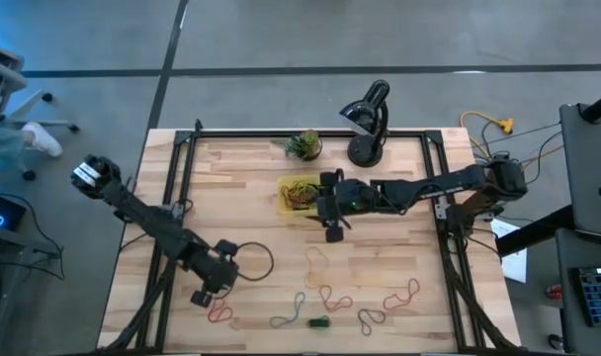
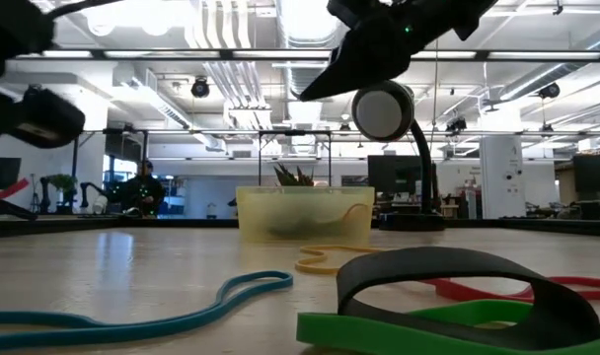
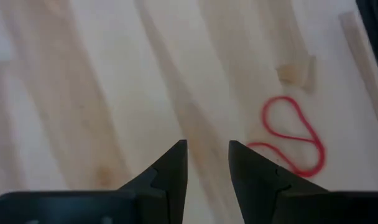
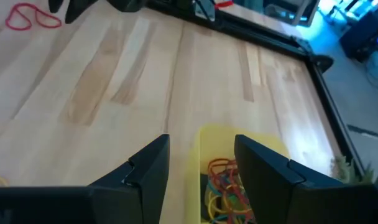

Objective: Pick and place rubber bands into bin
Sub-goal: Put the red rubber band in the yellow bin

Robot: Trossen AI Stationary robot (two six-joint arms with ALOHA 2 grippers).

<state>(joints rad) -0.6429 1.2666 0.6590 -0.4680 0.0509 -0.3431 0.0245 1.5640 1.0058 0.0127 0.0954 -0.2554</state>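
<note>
left gripper (image 1: 208,287), on the dark six-joint left arm reaching diagonally across the pale wooden table (image 1: 251,163), low over the front-left boards with fingers a little apart and nothing between them; probably lined up for the thin red rubber band (image 1: 219,312) lying just beside its tips, seen from the wrist as a pinched loop flat on the wood. large dark ring of rubber (image 1: 253,261) lying close to that gripper, untouched. more thin loose bands strung along the front edge: grey-blue loop (image 1: 289,312), small green band (image 1: 318,322), red loop (image 1: 334,297), pale yellow loop (image 1: 314,261), grey loop (image 1: 371,318), red loop (image 1: 403,293), all apart from each other and waiting to be collected. small shallow translucent-yellow plastic bin (image 1: 284,184) near the table's back centre, just in front of a small potted green plant (image 1: 303,145), already holding a tangle of coloured bands. right gripper (image 1: 331,207) held above the bin's right side, arm stretched in level from the right edge, fingers partly open and empty, likely a drop-off pose. black desk lamp (image 1: 368,119) behind it.
</note>
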